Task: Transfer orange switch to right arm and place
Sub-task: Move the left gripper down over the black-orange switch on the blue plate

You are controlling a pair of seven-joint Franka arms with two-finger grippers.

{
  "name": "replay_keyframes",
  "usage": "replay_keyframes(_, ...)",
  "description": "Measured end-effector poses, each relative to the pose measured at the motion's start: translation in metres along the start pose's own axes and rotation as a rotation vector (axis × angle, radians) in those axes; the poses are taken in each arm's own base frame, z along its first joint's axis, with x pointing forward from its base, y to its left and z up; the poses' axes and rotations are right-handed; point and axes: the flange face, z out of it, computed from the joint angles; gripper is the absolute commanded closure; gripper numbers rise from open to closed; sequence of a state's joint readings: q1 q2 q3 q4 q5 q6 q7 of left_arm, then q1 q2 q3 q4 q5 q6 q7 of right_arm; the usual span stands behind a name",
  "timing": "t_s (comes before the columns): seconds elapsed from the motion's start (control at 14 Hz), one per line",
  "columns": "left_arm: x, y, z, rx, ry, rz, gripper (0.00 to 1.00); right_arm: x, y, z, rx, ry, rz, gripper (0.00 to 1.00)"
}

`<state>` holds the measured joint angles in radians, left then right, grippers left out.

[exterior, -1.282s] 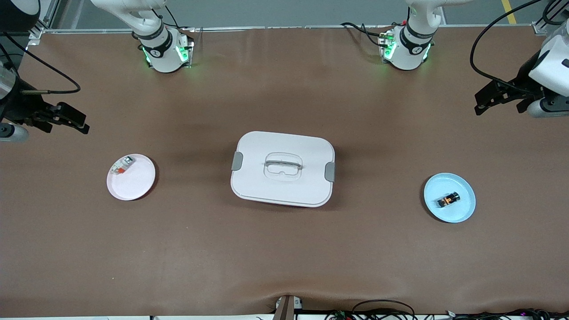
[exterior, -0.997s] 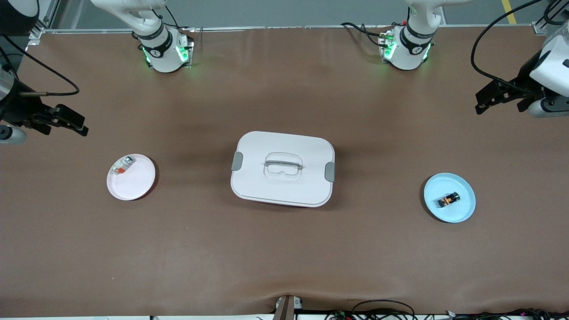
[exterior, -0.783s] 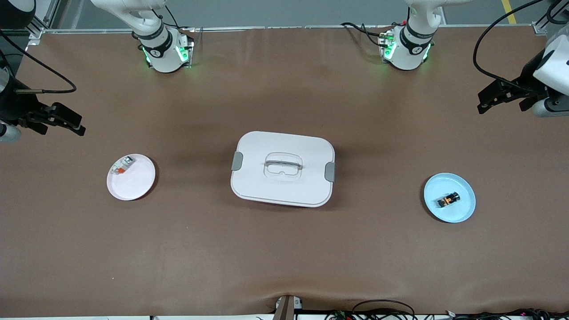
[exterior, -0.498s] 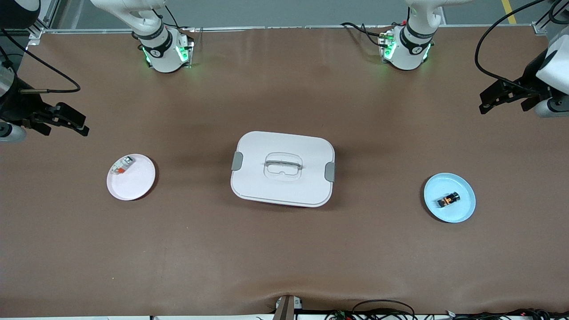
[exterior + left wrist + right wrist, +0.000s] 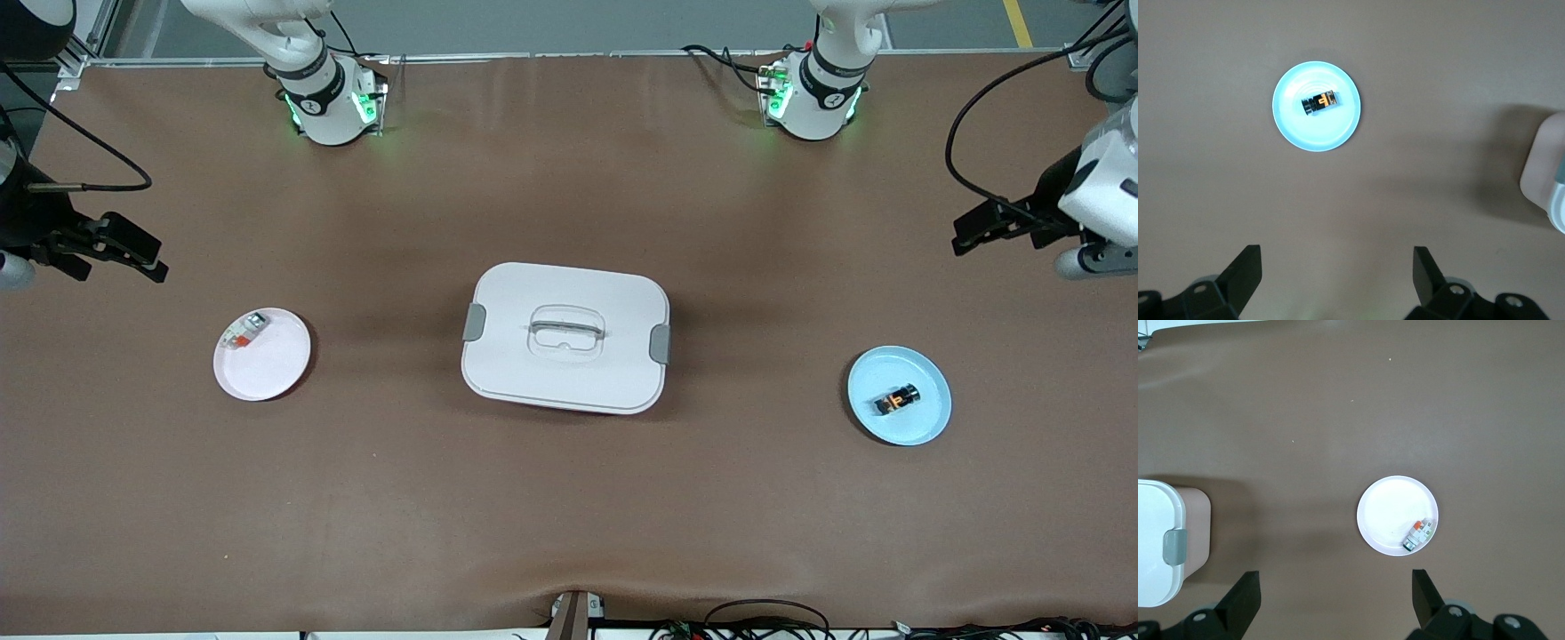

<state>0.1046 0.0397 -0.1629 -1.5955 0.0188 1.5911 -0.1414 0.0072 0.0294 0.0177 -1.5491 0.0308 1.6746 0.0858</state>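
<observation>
The orange switch, a tiny black block with orange markings, lies on a light blue plate toward the left arm's end of the table. It also shows in the left wrist view on that plate. My left gripper is open and empty, up in the air over bare table near that end's edge. My right gripper is open and empty, up in the air over bare table at the right arm's end.
A white lidded box with grey latches stands mid-table. A pink-white plate toward the right arm's end holds a grey-white part with a red-orange tab, also in the right wrist view.
The left gripper has drifted a little lower in the front view, toward the blue plate. The right gripper wavered slightly near the table end. The plates, switch and box have not moved.
</observation>
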Motion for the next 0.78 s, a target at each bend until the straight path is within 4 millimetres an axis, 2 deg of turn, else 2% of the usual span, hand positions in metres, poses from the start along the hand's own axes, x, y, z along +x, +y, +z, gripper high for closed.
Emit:
replay_keyframes(0.14, 0.012, -0.003, 0.03, -0.005, 0.014, -0.007, 0.0, 0.001, 0.0, 0.001, 0.0, 0.002, 0.0, 0.0)
replay_keyframes(0.5, 0.033, -0.014, 0.123, 0.039, 0.074, 0.002, 0.0, 0.006, 0.002, -0.001, 0.003, 0.03, 0.004, 0.0)
replay_keyframes(0.78, 0.053, -0.043, 0.181, 0.029, 0.077, -0.037, 0.0, 0.008, 0.014, -0.008, 0.001, 0.043, 0.025, 0.0)
